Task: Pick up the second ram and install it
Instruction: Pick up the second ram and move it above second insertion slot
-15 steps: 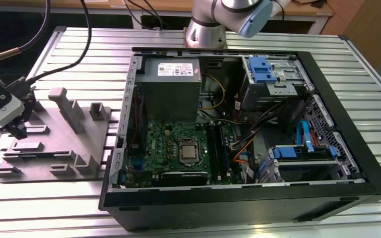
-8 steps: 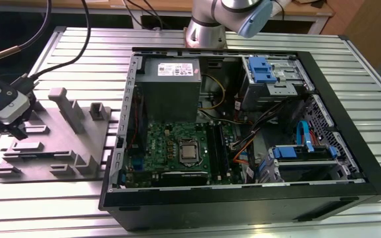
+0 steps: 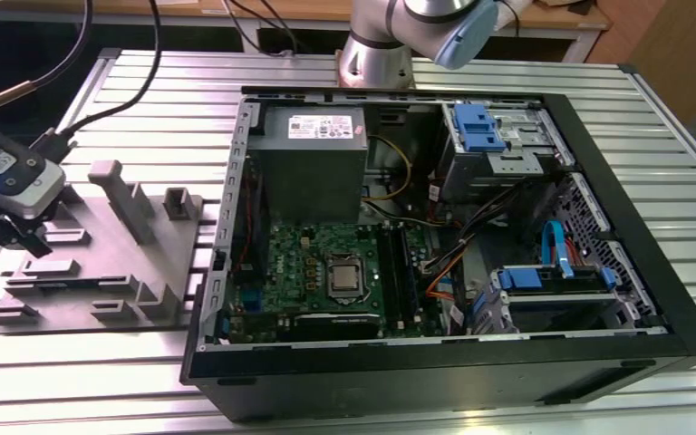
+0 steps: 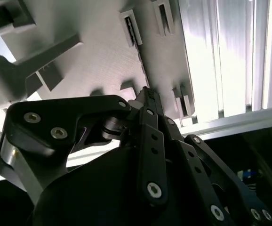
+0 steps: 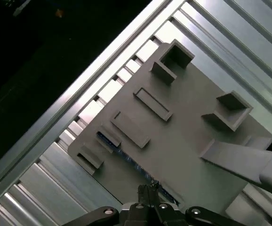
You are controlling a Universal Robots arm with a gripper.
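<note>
The black two-finger gripper (image 5: 150, 190) of the single robot arm stands directly over the second ram (image 5: 112, 145), a long, thin dark-blue circuit-board strip set on edge in a slot of the grey moulded fixture plate (image 5: 188, 141). The tips are drawn together on the strip's upper edge and appear to pinch it. The strip has not been lifted from its slot. Its long axis runs parallel to the empty rectangular slots beside it, and the grip sits partway along that length, clear of the exposed blue end.

In the exterior view the plate lies on the ribbed aluminium table (image 3: 638, 118), near its edge on the exterior view's left. One upright grey post rises from the plate close to the gripper, between it and the machine.

To the exterior view's right, just beside the plate, is the open black computer case (image 3: 445, 376). Its raised side wall separates the fixture from the green motherboard (image 3: 287, 263) inside. Long dark slots (image 3: 402, 272) run beside the square silver processor socket (image 3: 345, 274), with orange and yellow cables (image 3: 439, 272) trailing close by, a likely snag for anything lowered there.

Farther back sit the grey power-supply box (image 3: 312, 154) and the blue-clipped drive bays (image 3: 481, 131). The arm's silver base (image 3: 379, 54) stands beyond the case.
</note>
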